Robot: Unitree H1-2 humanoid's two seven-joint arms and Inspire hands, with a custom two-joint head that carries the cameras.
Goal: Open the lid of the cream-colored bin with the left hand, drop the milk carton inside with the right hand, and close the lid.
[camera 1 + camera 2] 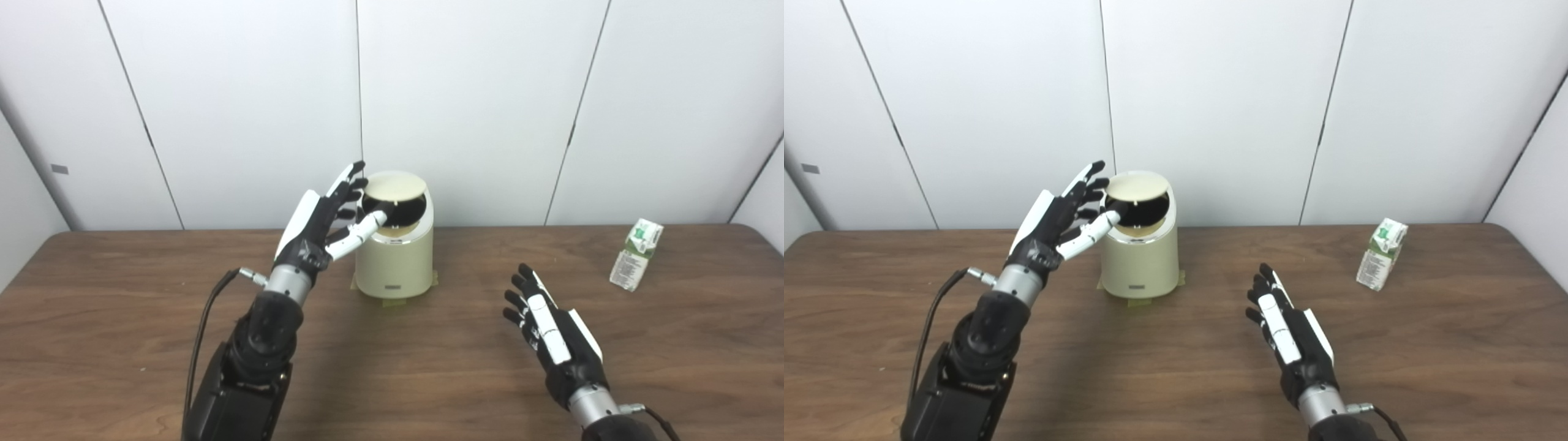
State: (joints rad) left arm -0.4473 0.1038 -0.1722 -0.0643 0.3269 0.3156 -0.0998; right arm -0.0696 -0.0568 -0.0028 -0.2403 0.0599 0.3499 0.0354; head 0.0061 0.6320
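Left hand [321, 223], fingers spread and grasping nothing, is raised beside the cream-colored bin [395, 260], its thumb reaching into the opening under the tilted-up lid [396, 185]. Right hand [554, 331] hovers flat and unclenched over the table [122, 318]; the milk carton [636, 254] stands well beyond it, to its right.

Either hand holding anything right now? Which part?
Nothing gripped. Left hand is open, thumb at the cream-colored bin's tilted round lid. Right hand empty.

Milk carton [636, 255] print — illegible.
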